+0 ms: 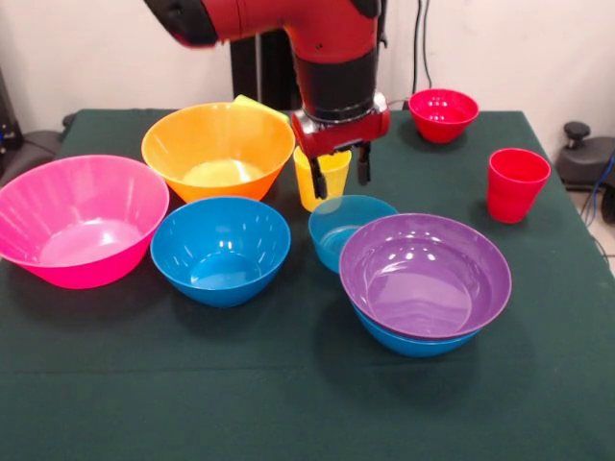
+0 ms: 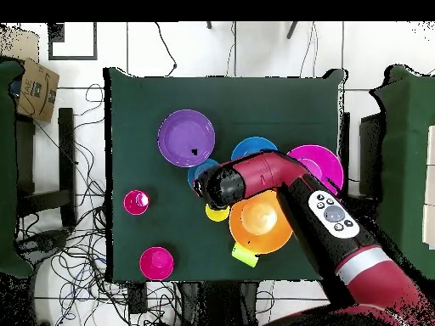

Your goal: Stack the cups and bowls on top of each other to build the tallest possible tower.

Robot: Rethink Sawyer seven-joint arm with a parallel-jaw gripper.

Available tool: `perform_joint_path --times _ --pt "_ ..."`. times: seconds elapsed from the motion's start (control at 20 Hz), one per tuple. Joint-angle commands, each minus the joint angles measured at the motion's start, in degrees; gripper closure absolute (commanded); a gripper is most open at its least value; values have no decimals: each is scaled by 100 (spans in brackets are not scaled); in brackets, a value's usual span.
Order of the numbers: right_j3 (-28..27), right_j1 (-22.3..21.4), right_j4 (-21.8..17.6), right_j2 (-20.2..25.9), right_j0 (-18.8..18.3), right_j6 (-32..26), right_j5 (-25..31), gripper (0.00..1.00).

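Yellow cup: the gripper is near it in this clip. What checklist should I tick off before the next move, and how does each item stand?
1. Gripper over the yellow cup: not ok, its fingers hang in front and to the right of it.
2. Fingers open: ok, a gap shows between them.
3. Cup gripped: not ok, the fingers are not closed on it.
4. Cup upright: ok.
5. Room around the cup: cannot tell, the orange bowl and the small blue bowl sit close.
6. Base started: ok, the purple bowl is nested in a blue bowl.
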Motion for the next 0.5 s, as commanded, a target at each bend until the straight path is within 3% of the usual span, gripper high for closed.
perform_joint_path --times 0.05,0.1,0.15,0.3,0.5 --pt "-173 -343 -7 -453 236 386 -36 0" --pt "-181 -346 -12 -514 273 489 -99 0" --pt "200 -569 -33 -641 342 854 -371 0" --pt "-160 -413 -18 -880 485 1090 -337 0" --pt "-241 -350 -45 -1245 565 1308 -404 0"
